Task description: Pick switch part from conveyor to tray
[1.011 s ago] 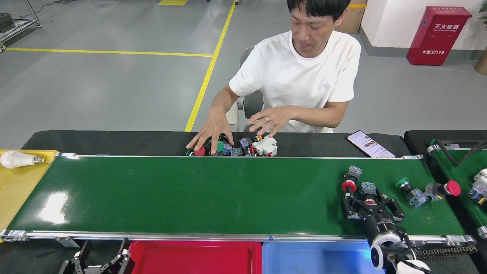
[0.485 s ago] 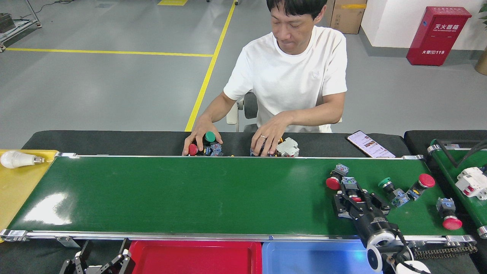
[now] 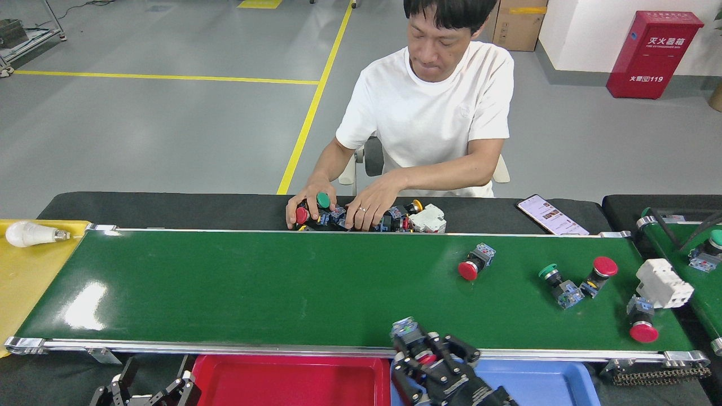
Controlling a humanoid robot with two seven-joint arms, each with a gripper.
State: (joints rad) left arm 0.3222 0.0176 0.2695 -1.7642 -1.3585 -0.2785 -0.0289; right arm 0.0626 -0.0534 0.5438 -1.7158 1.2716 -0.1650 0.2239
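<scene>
Switch part (image 3: 407, 330) sits clamped in the right gripper (image 3: 420, 352) at the conveyor's (image 3: 254, 287) near rail, blue tray (image 3: 541, 383) directly beneath (left gripper (image 3: 144, 389) idle, grip unreadable)

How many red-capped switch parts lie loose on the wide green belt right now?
3: one mid-belt, one beside a green-capped part, one at the right end below a white breaker. More may be hidden in the right hand.

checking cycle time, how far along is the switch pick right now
Picked: the right gripper is shut on a switch part, at the conveyor's near rail, beside the blue tray. Not released yet. Left on the belt: a red-capped switch, a green and red pair, and two more at the right end.
</scene>
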